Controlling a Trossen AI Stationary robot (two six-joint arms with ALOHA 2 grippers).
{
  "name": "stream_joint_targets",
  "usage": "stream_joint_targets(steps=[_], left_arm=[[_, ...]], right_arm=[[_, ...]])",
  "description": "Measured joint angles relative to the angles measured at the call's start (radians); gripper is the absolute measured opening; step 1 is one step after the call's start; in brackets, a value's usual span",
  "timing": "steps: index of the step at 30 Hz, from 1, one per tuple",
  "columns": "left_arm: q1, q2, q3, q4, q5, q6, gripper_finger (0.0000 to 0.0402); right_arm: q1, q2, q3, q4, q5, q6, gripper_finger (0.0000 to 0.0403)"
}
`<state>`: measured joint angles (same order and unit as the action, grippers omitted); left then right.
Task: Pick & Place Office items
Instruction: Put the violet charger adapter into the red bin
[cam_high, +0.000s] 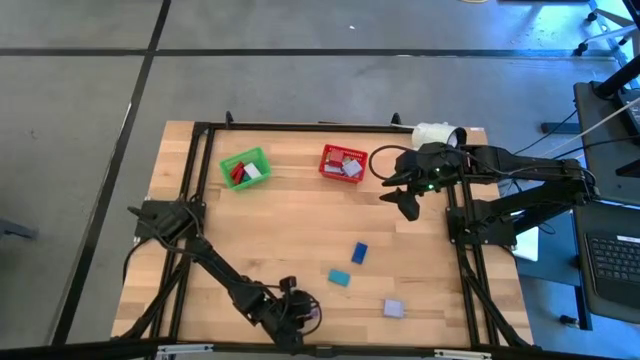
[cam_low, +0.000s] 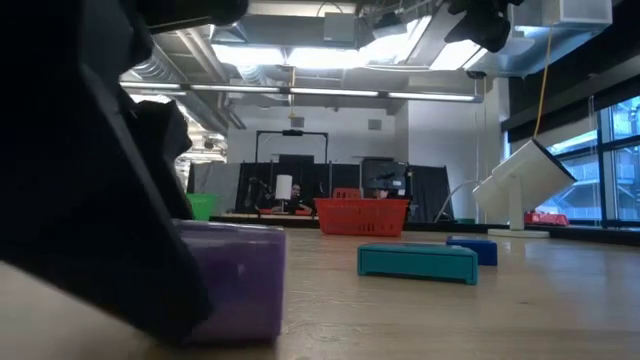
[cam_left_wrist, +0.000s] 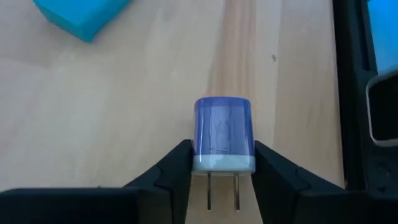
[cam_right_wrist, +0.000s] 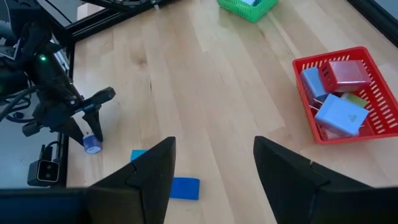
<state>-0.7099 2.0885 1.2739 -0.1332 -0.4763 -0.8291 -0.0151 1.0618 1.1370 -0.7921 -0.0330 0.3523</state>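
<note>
My left gripper (cam_high: 300, 312) is low near the table's near edge, shut on a small blue-violet charger plug (cam_left_wrist: 222, 127) with a white base and two prongs. My right gripper (cam_high: 405, 203) hangs open over the table right of the red mesh basket (cam_high: 326, 152), holding nothing. A blue block (cam_high: 359, 252), a teal block (cam_high: 340, 277) and a lavender block (cam_high: 393, 308) lie flat on the wood. The red basket (cam_right_wrist: 323, 134) holds several pieces. The green mesh basket (cam_high: 228, 165) holds a red and a white piece. My left gripper pinches the charger plug between its two fingers (cam_left_wrist: 177, 165) at the white base end (cam_left_wrist: 222, 164), the prongs pointing back toward the wrist. The fingers come from above, slanting down (cam_right_wrist: 93, 134). In the low view the plug (cam_low: 235, 280) sits at table level; lifted or resting, I cannot tell.
Black frame rails run along the table's left (cam_high: 185, 190) and right (cam_high: 460, 225) sides. A white cylinder (cam_high: 435, 133) stands at the far right corner. Bare wood lies in the table's middle, between the baskets and the loose blocks.
</note>
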Motion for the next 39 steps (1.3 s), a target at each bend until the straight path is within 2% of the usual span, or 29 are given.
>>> stream_joint_targets(steps=[6,10,14,19,23,26,29,33,36,39], left_arm=[[0.070,-0.071,0.000,-0.009,-0.004,0.136,0.0129],[0.146,-0.139,0.000,-0.084,-0.027,0.205,0.0133],[0.231,-0.223,0.000,-0.150,-0.128,0.310,0.0136],[0.346,-0.350,0.000,-0.152,-0.293,0.529,0.0138],[0.435,-0.445,0.000,-0.097,-0.414,0.689,0.0138],[0.490,-0.504,0.001,0.003,-0.456,0.794,0.0139],[0.538,-0.538,0.001,0.138,-0.417,0.895,0.0139],[0.585,-0.544,0.001,0.340,-0.251,1.045,0.0140],[0.609,-0.543,0.001,0.414,-0.142,1.163,0.0140],[0.630,-0.542,0.001,0.413,-0.147,1.238,0.0140]], right_arm=[[0.000,0.000,0.000,0.018,-0.007,0.096,0.0219],[0.000,0.000,0.000,0.022,-0.008,0.107,0.0219],[0.000,0.000,0.000,0.022,-0.008,0.087,0.0219],[0.000,0.000,0.000,0.022,0.008,0.085,0.0219],[0.000,0.000,0.000,0.026,0.051,0.081,0.0219],[-0.001,0.000,-0.001,0.042,0.094,0.070,0.0219],[-0.002,0.000,-0.001,0.070,0.148,0.035,0.0219],[-0.003,0.000,-0.001,0.092,0.238,-0.021,0.0219],[-0.003,-0.004,-0.001,0.123,0.299,-0.066,0.0219],[-0.003,-0.015,-0.001,0.169,0.336,-0.154,0.0219]])
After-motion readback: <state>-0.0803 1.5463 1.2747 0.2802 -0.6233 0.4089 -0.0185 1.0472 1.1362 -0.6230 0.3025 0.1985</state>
